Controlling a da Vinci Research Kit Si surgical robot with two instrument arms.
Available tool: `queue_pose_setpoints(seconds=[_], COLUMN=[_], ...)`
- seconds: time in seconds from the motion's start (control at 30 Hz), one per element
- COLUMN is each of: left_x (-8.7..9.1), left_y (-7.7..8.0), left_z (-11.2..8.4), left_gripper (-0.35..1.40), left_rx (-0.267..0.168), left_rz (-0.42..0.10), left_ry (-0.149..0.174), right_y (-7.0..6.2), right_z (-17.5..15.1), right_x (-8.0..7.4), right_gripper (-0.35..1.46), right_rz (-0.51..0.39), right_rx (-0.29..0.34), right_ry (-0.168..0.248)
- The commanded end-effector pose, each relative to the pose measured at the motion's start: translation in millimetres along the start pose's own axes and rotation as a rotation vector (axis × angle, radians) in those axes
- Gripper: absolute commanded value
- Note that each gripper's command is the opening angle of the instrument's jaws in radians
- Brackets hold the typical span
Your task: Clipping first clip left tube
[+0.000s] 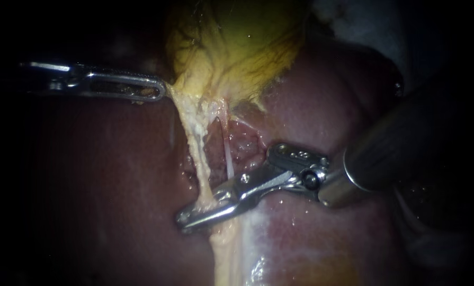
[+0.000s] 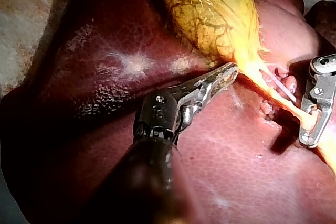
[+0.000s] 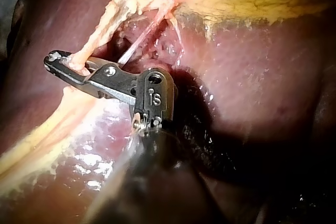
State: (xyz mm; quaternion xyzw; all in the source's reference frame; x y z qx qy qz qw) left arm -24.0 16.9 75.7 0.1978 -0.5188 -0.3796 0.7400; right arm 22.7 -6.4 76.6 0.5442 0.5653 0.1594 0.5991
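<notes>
The yellow gallbladder (image 1: 237, 47) lies on the dark red liver (image 1: 99, 175). From its neck two strands run down: the thick whitish left tube (image 1: 194, 143) and a thin pale right tube (image 1: 227, 156). My left instrument (image 1: 161, 90) comes in level from the left, its jaws shut on the gallbladder's edge by the neck. My right instrument (image 1: 184, 220) reaches in from the right, and its long jaws lie close together across the left tube low down, touching it from both sides. The right wrist view shows that tube (image 3: 100, 38) entering the jaws (image 3: 55, 60). No separate clip shows.
Glistening whitish tissue (image 1: 247, 249) continues below the right instrument's jaws over the liver. A raw pink patch (image 1: 244, 140) lies between the two tubes and the right instrument's wrist. In the left wrist view, the right instrument (image 2: 310, 140) stands beyond the stretched tubes (image 2: 273, 90).
</notes>
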Motion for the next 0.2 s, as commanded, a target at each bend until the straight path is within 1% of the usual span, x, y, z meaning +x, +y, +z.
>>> queue_pose_setpoints(seconds=[0.03, 0.2], left_x=[0.0, 0.0], left_y=[0.0, 0.0], left_z=[0.0, 0.0], left_gripper=[-0.35, -0.35], left_rx=[0.000, 0.000], left_rz=[0.000, 0.000], left_ry=[0.000, 0.000], right_y=[0.1, 0.1], right_z=[0.0, 0.0], right_x=[-0.1, -0.1], right_gripper=[-0.35, -0.35], right_rz=[0.000, 0.000], right_rx=[0.000, 0.000], right_ry=[0.000, 0.000])
